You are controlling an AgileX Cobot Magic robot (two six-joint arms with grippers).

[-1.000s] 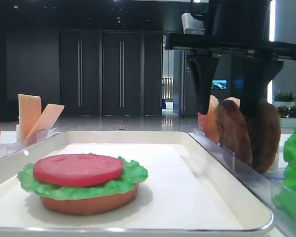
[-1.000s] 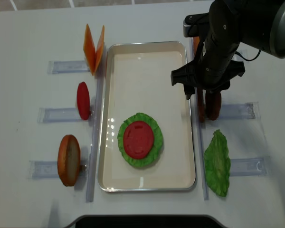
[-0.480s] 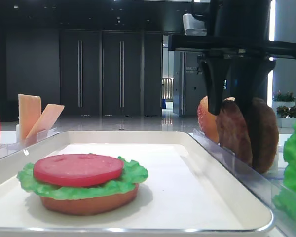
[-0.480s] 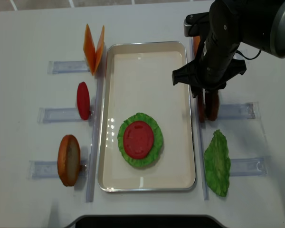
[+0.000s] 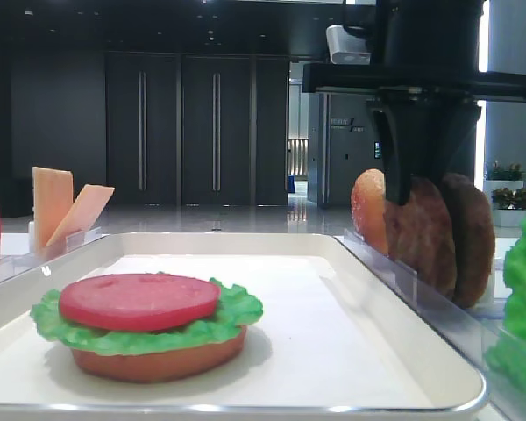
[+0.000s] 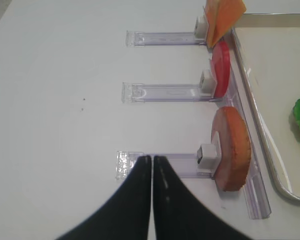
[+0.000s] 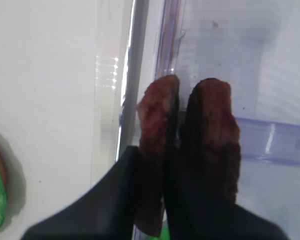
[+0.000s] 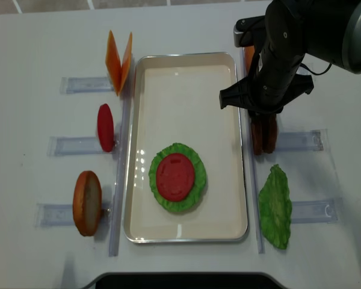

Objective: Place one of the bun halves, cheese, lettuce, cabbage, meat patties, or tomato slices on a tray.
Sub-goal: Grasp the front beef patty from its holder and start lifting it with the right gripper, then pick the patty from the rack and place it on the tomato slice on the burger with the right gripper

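Front view: the right gripper (image 5: 418, 180) has its jaws clamped on the nearer of the meat patties (image 5: 425, 232), upright in the rack beside the tray (image 5: 333, 351). Left wrist view: the left gripper (image 6: 152, 162) hovers with jaws together over the surface (image 6: 55, 110).

Right pincer (image 7: 167, 165) tips seemingly closed on either side of one meat patty (image 7: 210, 135).
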